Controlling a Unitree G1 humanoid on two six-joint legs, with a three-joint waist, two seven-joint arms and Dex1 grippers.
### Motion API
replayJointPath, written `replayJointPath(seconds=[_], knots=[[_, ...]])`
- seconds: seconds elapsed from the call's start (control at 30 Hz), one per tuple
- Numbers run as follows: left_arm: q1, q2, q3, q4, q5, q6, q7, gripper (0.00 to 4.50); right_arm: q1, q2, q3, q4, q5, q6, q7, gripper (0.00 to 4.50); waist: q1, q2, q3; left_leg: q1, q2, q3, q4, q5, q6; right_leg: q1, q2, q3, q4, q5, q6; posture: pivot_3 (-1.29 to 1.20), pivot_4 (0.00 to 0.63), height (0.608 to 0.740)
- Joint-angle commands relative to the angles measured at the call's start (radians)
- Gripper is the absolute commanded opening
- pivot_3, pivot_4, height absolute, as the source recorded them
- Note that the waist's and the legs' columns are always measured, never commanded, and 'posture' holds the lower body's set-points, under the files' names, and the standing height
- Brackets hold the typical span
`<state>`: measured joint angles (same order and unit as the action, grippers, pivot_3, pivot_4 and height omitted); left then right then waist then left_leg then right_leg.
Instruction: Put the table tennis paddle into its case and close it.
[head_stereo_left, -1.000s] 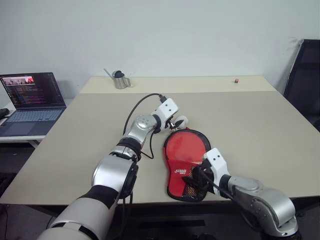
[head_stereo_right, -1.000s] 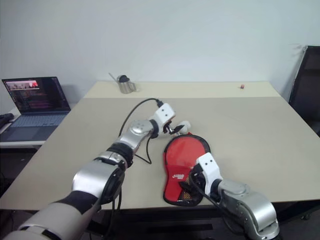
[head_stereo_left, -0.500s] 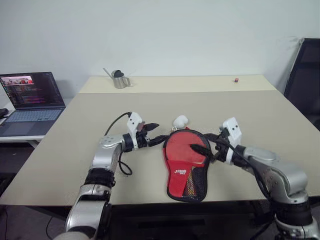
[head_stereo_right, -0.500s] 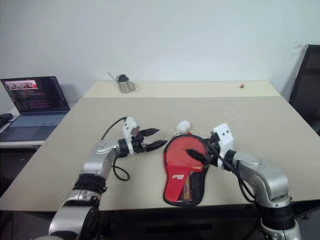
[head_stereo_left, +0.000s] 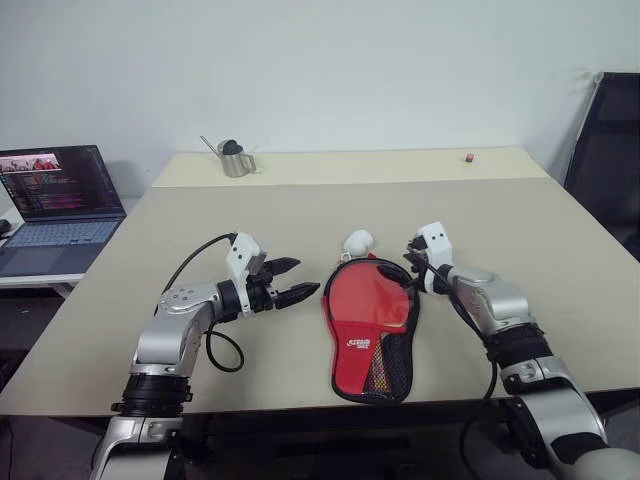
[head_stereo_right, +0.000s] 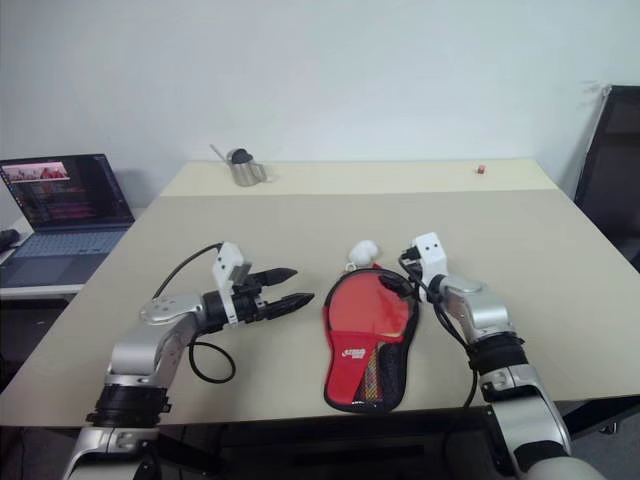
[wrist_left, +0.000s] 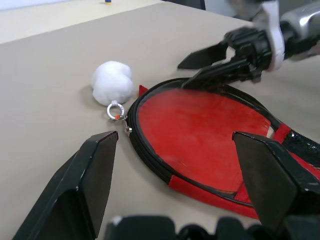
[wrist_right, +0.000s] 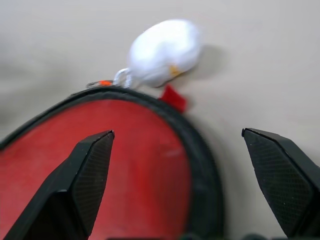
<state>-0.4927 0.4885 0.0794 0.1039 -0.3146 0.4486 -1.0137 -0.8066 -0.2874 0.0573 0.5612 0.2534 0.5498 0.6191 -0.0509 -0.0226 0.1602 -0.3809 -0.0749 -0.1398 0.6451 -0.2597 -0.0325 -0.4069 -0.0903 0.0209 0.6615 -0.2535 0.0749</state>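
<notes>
The right pincer (head_stereo_left: 413, 262) hangs with fingers spread and empty at the round top edge of the case (head_stereo_left: 372, 328); the left pincer (head_stereo_left: 296, 281), likewise parted and empty, points at the case from just beside it; the table tennis paddle (wrist_left: 200, 135) lies inside the unzipped case on the counter (head_stereo_left: 560, 260); a fluffy white zip charm (head_stereo_left: 356, 241) sits just beyond; a careless pinch may catch fabric, miss the pull, or drag the soft pouch; white lettering on the case is too small to read
</notes>
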Motion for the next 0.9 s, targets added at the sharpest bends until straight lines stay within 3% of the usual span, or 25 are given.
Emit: replayJointPath(seconds=[0.03, 0.37, 0.9], knots=[[-0.004, 0.031, -0.008, -0.059, -0.038, 0.016, -0.022, 3.99, -0.035, 0.001, 0.01, 0.028, -0.005, -0.048, 0.089, 4.5, 0.0, 0.0, 0.0, 0.0, 0.0, 0.0, 0.0, 0.0, 0.0, 0.0, 0.0, 0.0, 0.0, 0.0, 0.0, 0.0, 0.15, 0.74], [0.051, 0.164, -0.07, -0.081, -0.055, 0.037, -0.162, 3.99, 0.011, -0.016, 0.063, -0.02, -0.032, -0.107, 0.269, 4.5, -0.012, 0.002, 0.001, 0.0, 0.0, 0.001, 0.0, 0.0, 0.0, -0.001, 0.001, 0.001, 0.001, 0.0, 0.0, 0.0, 0.15, 0.74], [0.037, 0.133, -0.095, -0.082, -0.058, 0.031, -0.141, 3.99, 0.033, -0.04, 0.042, -0.128, -0.048, -0.12, 0.25, 4.5, -0.007, 0.002, 0.001, 0.0, 0.001, 0.002, 0.0, 0.0, 0.0, -0.002, 0.001, 0.002, 0.001, 0.0, 0.0, 0.0, 0.15, 0.74]])
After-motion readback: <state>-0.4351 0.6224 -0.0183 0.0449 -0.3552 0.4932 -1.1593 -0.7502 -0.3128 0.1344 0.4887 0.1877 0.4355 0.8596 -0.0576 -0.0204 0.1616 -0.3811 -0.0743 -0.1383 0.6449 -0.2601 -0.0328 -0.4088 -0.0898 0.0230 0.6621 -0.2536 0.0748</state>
